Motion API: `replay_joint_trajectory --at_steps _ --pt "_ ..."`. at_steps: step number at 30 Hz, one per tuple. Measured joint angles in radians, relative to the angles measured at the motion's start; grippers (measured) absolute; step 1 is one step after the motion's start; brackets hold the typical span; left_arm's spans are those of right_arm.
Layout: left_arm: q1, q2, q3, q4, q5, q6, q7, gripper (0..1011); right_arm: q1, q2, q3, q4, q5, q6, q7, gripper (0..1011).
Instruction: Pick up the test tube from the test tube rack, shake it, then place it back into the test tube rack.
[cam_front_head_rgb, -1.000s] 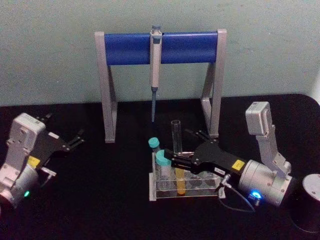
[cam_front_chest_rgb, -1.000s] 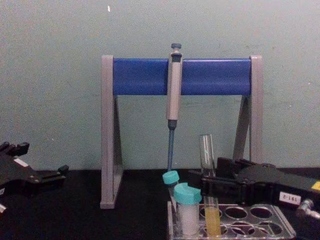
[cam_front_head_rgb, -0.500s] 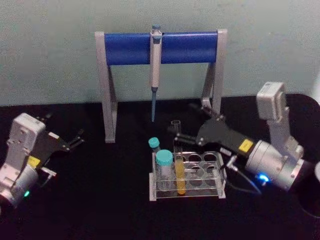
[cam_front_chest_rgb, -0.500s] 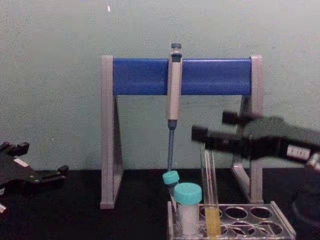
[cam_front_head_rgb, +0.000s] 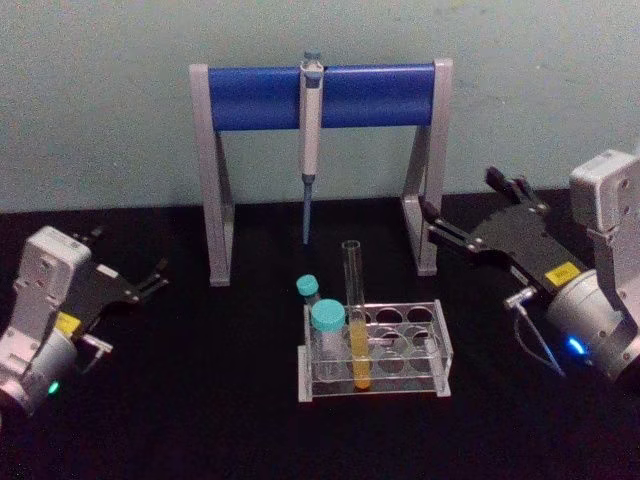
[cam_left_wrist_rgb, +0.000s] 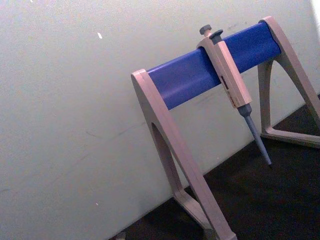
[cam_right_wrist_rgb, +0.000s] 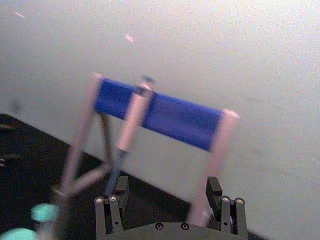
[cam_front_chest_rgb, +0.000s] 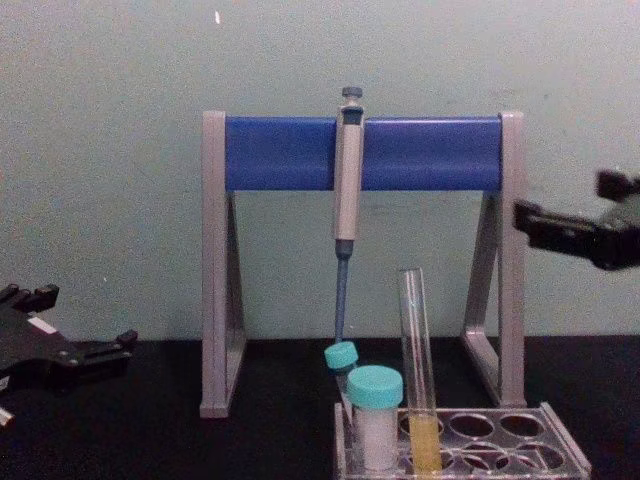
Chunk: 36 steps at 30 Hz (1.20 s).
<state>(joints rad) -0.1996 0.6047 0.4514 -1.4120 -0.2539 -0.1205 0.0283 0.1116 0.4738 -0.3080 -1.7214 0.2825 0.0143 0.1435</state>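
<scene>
The tall clear glass test tube (cam_front_head_rgb: 354, 318) (yellow liquid below) is seated in the low clear plastic rack (cam_front_head_rgb: 440, 352); the right gripper (cam_front_head_rgb: 462, 214), fingers spread, is held right of the rack, the left gripper (cam_front_head_rgb: 150, 277), also spread, parked far left.

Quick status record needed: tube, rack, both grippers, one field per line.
test tube: upright in the rack's front row, yellow liquid in its lower part
test tube rack: on the black table, also holding two teal-capped tubes
right gripper: raised to the right of the rack, fingers open, holding nothing
left gripper: parked at the table's left, apart from the rack
</scene>
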Motion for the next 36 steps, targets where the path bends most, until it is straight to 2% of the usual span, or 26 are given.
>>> replay_joint_trajectory --at_steps 2,3,6,14,19,25,36 --pt "0.000 0.000 0.000 0.000 0.000 0.000 0.000 1001 -0.019 -0.014 0.013 0.010 -0.023 0.019 -0.045 1000" --pt "0.000 0.000 0.000 0.000 0.000 0.000 0.000 1001 -0.019 -0.014 0.013 0.010 -0.023 0.019 -0.045 1000" --pt "0.000 0.000 0.000 0.000 0.000 0.000 0.000 1001 -0.045 -0.046 0.033 0.044 -0.047 0.033 -0.105 1000" --pt "0.000 0.000 0.000 0.000 0.000 0.000 0.000 1001 -0.073 -0.105 0.064 0.121 -0.063 0.043 -0.166 1000" --pt "0.000 0.000 0.000 0.000 0.000 0.000 0.000 1001 -0.075 -0.129 0.070 0.165 -0.062 0.059 -0.166 1000" --pt "0.000 0.000 0.000 0.000 0.000 0.000 0.000 1001 -0.069 -0.153 0.074 0.212 -0.060 0.077 -0.138 1000" --pt "0.000 0.000 0.000 0.000 0.000 0.000 0.000 1001 -0.060 -0.177 0.086 0.250 -0.060 0.090 -0.097 1000"
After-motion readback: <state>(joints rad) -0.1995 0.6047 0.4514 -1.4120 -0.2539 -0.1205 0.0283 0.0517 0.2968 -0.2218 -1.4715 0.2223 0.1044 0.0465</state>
